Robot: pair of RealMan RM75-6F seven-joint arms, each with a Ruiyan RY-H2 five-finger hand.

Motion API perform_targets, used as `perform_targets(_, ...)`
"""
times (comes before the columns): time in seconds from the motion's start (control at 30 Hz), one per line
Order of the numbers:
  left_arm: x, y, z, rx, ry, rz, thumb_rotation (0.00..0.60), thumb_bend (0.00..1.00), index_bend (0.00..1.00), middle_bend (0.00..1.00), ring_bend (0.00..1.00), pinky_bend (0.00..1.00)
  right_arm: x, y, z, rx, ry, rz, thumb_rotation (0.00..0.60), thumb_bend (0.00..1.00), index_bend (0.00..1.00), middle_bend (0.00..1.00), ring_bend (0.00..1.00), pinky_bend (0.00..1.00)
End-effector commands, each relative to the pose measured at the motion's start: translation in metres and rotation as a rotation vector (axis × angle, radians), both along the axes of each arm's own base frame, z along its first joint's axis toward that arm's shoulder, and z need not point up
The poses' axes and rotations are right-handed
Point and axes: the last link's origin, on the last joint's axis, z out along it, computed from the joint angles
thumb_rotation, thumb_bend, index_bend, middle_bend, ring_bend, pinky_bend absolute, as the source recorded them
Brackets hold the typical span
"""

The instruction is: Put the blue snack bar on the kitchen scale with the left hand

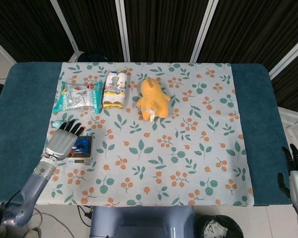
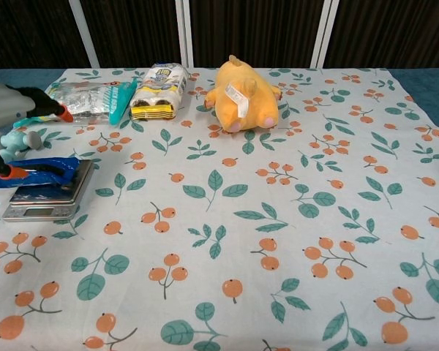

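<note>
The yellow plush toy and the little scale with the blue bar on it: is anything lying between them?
Nothing lies between the yellow plush toy and the kitchen scale; the chest view shows only the patterned tablecloth there.

Snack bar (image 2: 36, 170) on scale (image 2: 47, 197); plush (image 2: 243, 95) far right behind.

the head view is looking straight down from high above, taking in the whole leaf-and-berry patterned tablecloth (image 1: 188, 148) — the chest view is sitting low and near, facing across that cloth (image 2: 278, 219), both sharing the yellow plush toy (image 1: 153, 97) (image 2: 243, 95).
</note>
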Motion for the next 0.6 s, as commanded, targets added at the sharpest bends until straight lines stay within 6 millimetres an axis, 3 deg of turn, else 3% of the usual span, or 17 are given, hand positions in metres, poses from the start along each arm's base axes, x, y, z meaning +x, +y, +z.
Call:
perform_targets(0.03, 0.023, -0.014, 0.033, 0.086, -0.125, -0.059, 0.6, 0.17, 0.13, 0.09, 0.01, 0.18, 0.0, 0.0, 0.0, 0.0, 0.001, -0.001, 0.6, 0.55, 0.06, 0.03, 0.0, 0.0)
perform_targets(0.2, 0.022, -0.045, 0.074, 0.112, -0.275, -0.077, 0.6, 0.16, 0.13, 0.09, 0.01, 0.18, 0.001, 0.0, 0.0, -0.002, -0.001, 0.002, 0.6, 0.56, 0.06, 0.03, 0.01, 0.0)
perform_targets(0.33, -0.001, -0.07, 0.101, 0.18, -0.304, -0.047, 0.6, 0.16, 0.13, 0.09, 0.01, 0.18, 0.002, 0.0, 0.001, -0.001, 0.003, 0.01, 0.6, 0.56, 0.06, 0.03, 0.0, 0.0)
perform_targets(0.6, -0.047, -0.098, 0.114, 0.264, -0.323, 0.034, 0.6, 0.17, 0.12, 0.08, 0.01, 0.17, 0.001, -0.001, 0.002, 0.012, 0.012, 0.034, 0.6, 0.56, 0.06, 0.03, 0.0, 0.0)
